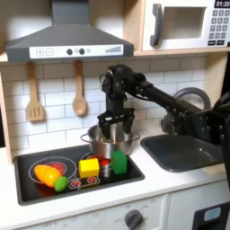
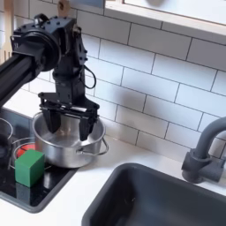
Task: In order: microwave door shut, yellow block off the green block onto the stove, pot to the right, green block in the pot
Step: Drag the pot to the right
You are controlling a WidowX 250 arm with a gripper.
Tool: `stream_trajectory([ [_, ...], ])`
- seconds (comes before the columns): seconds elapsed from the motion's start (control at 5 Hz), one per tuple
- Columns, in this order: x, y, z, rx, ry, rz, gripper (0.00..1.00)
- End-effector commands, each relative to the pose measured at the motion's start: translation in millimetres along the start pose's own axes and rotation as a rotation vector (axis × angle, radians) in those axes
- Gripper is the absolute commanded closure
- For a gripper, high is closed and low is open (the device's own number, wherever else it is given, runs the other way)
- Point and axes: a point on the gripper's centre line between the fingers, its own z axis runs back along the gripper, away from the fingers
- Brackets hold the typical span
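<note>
First exterior view frames a toy kitchen: the microwave door [image 1: 178, 24] sits shut at the upper right, its dark handle upright beside the window. Below it the black arm reaches in from the first exterior view's right and bends down over the pot [image 1: 113, 140], which stands on the back right part of the stove [image 1: 36, 186]. The gripper [image 1: 114, 126] reaches down inside the pot with its fingers spread wide and holding nothing; in the second exterior view the gripper [image 2: 67, 122] shows the same, one finger [image 2: 86, 125] inside the pot's near rim and the other toward the second exterior view's left. The pot [image 2: 62, 150] looks empty apart from a reddish reflection inside.

The yellow block [image 1: 88, 166] lies on the stove in front of the pot, and the green block [image 1: 119, 162] stands just beside it toward the first exterior view's right, close against the pot's front; whether they touch cannot be told. In the second exterior view the green block [image 2: 30, 167] rests on the stove [image 2: 48, 190] near the pot's wall. Orange and yellow toy food [image 1: 49, 174] lies on the stove's left burner, with a small lime-green piece [image 1: 61, 184] next to it
</note>
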Motion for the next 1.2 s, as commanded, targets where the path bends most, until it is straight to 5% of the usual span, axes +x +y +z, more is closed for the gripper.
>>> stream_trajectory([
  [0.0, -2.5, -10.3, 28.4, -0.036, -0.04, -0.011, 0.0],
  [0.4, -15.0, -8.7, 35.4, -0.04, -0.031, -0.027, 0.0],
  [1.0, -55.5, 0.9, 40.0, 0.017, -0.005, -0.068, 0.0],
])
